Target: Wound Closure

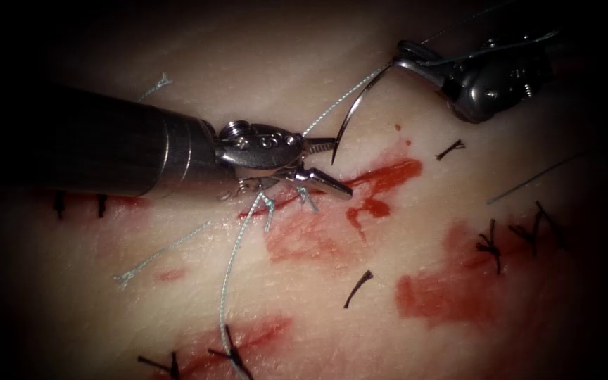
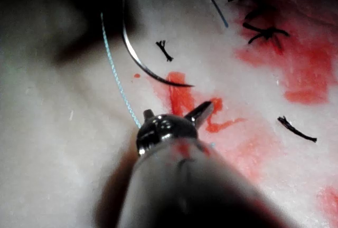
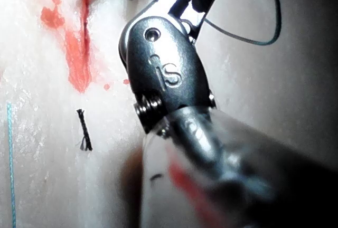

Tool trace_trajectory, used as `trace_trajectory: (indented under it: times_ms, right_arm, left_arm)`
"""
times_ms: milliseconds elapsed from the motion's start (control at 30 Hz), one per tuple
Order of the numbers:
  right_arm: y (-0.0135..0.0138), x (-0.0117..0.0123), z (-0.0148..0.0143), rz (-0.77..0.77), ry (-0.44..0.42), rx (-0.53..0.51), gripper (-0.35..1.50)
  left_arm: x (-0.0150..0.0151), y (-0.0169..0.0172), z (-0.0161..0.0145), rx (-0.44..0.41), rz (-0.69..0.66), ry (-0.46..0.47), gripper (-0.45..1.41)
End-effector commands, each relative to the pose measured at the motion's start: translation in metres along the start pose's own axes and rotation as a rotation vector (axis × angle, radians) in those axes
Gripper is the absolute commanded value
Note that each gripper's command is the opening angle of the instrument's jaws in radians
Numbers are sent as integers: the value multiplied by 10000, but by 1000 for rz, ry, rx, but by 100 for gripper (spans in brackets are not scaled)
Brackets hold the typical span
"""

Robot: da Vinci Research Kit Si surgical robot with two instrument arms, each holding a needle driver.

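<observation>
While the right hand (image 1: 408, 58) grips the needle (image 1: 357, 104) clear above the tissue (image 1: 248, 56), the left hand (image 1: 325, 165) gapes empty, ready to receive.

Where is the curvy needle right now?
In the endoscope view, the needle hangs above the tissue, right of the left tool. The right tool holds its thread end, its point beside the red fluid.

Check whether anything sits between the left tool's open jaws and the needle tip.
Nothing visible does. The right tool holds the needle at its thread end, clear of the tissue; its tip hangs just beside the left tool. The thread runs alongside.
</observation>
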Motion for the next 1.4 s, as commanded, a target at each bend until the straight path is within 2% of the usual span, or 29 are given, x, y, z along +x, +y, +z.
trace_trajectory:
  times_ms: [33, 133, 167, 300, 367, 533, 800, 933, 1033, 1133, 1200, 1400]
  right_arm:
    - [6, -10, 1, -8, -15, 4, -35]
    - [16, -13, -7, -9, -6, 16, -35]
    - [19, -14, -10, 9, -6, 19, -35]
    - [23, -25, -15, 49, -4, -12, -35]
    - [25, -25, -14, 38, 9, 8, -35]
    - [31, -19, -15, 78, -23, 195, -35]
    - [31, -14, -18, 104, -41, 197, -35]
    - [29, -15, -19, 194, -80, 224, -35]
    - [28, -6, -15, 249, -95, 253, -35]
    - [29, -2, -9, 253, -185, 290, -35]
    - [29, -3, -8, 183, -197, 307, -35]
    - [29, -14, -7, -73, -95, 411, -35]
  left_arm:
    - [-2, -2, 2, 8, 11, 4, 64]
    - [-3, -4, -4, 27, 3, -11, 68]
    - [-3, -4, -5, 31, 6, -19, 62]
    - [-6, -1, -1, 3, 3, -34, 66]
    - [-9, 0, 0, -7, 6, -38, 71]
    - [-15, 5, -2, -17, 17, -42, 71]
    - [-12, 5, -9, -26, -26, -44, 71]
    - [-13, 4, -9, -26, -42, -44, 69]
    - [-13, 3, -10, -26, -54, -47, 68]
    - [-13, 3, -10, -29, -54, -48, 66]
    - [-12, 3, -11, -29, -54, -51, 66]
    - [-13, 4, -11, -15, -6, -83, 73]
